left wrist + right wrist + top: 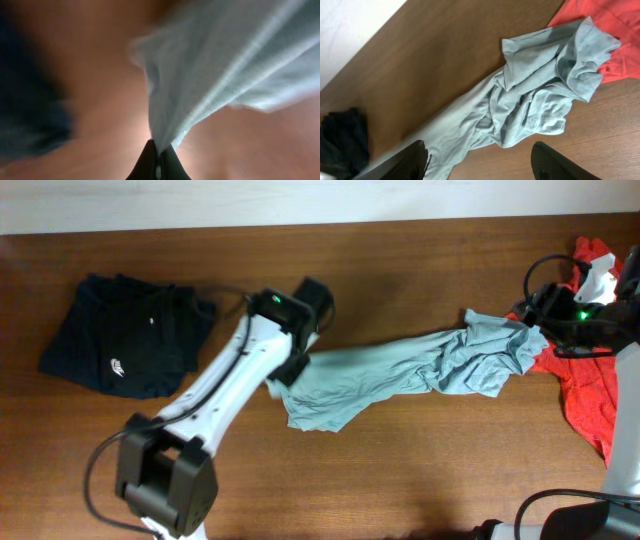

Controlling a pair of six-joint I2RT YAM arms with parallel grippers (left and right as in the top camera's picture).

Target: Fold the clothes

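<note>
1. Three shirts overhead: a pale grey-blue T-shirt [400,370], crumpled and drawn long across the middle of the surface [400,260]; a navy shirt [125,340] at left; a red shirt [585,395] at right, partly under it.
2. Left wrist: our left end effector [157,162] is closed on a thin edge of the grey-blue cloth. Soft and light, it should sag, we judge, so hems and corners suit gripping.
3. Right wrist: our right end effector [479,160] hangs open and empty above the bunched end.
</note>
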